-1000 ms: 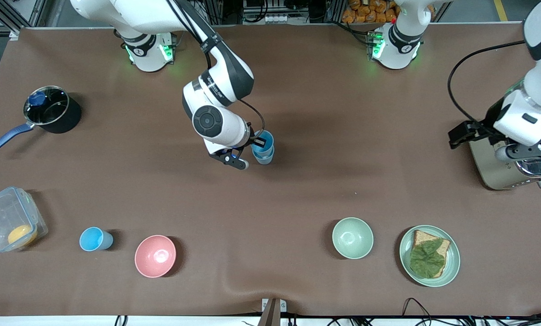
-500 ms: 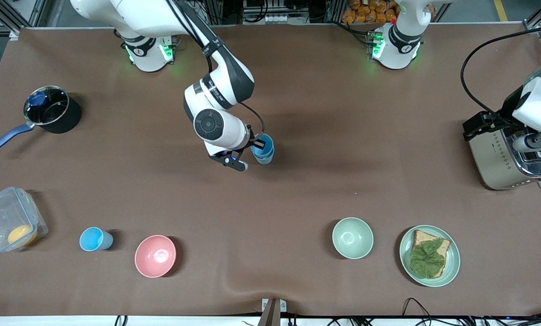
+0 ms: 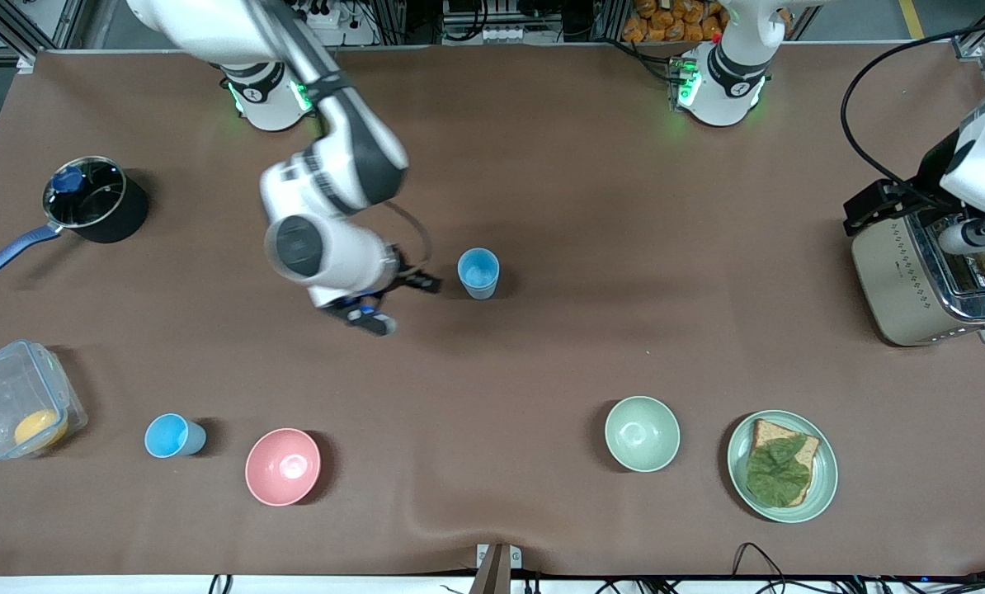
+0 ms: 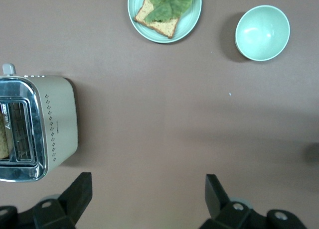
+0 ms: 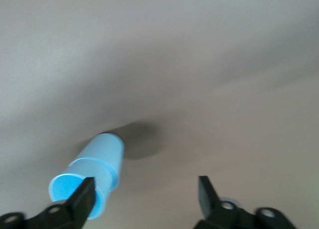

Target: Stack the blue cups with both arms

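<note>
Cups first: two blue cups nested into one stack (image 3: 478, 273) stand upright mid-table, and the right wrist view shows the seam where one sits inside the other (image 5: 89, 175). Right gripper (image 3: 400, 302) hangs just beside that stack, toward the right arm's end of the table, its jaws spread wide and holding nothing; the stack sits outside the jaws, close to one fingertip (image 5: 85, 195) and clear of the gap. A third blue cup (image 3: 172, 436) stands alone near the front edge, well apart from those jaws, between the clear container (image 3: 19, 409) and the pink bowl (image 3: 283, 466).

Over at the left arm's end, the left gripper (image 4: 148, 199) hovers above bare table just beside the toaster (image 3: 921, 276), jaws wide apart and empty. In the left wrist view the toaster (image 4: 35, 127) lies outside the jaws, off past one fingertip (image 4: 79, 191). The pale green bowl (image 4: 262, 33) and the plate with bread and a leaf (image 4: 165, 13) sit well ahead of the open jaws.
</note>
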{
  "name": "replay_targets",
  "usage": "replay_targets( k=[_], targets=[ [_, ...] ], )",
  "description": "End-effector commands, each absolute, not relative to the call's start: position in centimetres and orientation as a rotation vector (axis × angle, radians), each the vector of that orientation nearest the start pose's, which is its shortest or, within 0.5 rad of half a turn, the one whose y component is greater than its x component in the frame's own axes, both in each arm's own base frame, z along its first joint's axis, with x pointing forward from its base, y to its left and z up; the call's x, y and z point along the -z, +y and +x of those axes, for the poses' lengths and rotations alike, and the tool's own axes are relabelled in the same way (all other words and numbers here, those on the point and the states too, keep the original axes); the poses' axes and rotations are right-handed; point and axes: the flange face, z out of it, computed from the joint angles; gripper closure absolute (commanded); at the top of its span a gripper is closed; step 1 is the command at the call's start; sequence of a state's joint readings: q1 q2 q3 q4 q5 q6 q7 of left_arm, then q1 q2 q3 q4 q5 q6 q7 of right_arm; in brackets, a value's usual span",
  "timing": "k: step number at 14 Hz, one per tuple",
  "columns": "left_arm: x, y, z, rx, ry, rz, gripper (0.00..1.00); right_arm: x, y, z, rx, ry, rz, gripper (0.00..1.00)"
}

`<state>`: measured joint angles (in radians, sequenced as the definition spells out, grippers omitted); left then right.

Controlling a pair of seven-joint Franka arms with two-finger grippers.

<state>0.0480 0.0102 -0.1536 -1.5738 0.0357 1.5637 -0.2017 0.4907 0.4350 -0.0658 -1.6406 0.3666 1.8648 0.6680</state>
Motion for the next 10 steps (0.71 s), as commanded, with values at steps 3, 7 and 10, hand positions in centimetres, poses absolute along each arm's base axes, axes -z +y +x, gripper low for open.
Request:
replay_targets(
  k=[3, 7, 10],
  targets=[
    [-63.1, -5.5, 53.9, -0.02, -0.156, -3.117, 0.0, -41.7, 15.6, 58.1, -0.502, 0.333, -2.97, 0.0],
    [-63.0, -5.8, 54.0, -0.02, -0.144, -3.118, 0.0, -48.1, 5.6, 56.6, -0.402, 0.088, -3.02, 0.0],
    [-63.0, -5.8, 54.0, -0.02, -0.142, -3.118, 0.0, -51.3, 1.7, 55.7, -0.331, -0.012, -3.06, 0.0]
  ],
)
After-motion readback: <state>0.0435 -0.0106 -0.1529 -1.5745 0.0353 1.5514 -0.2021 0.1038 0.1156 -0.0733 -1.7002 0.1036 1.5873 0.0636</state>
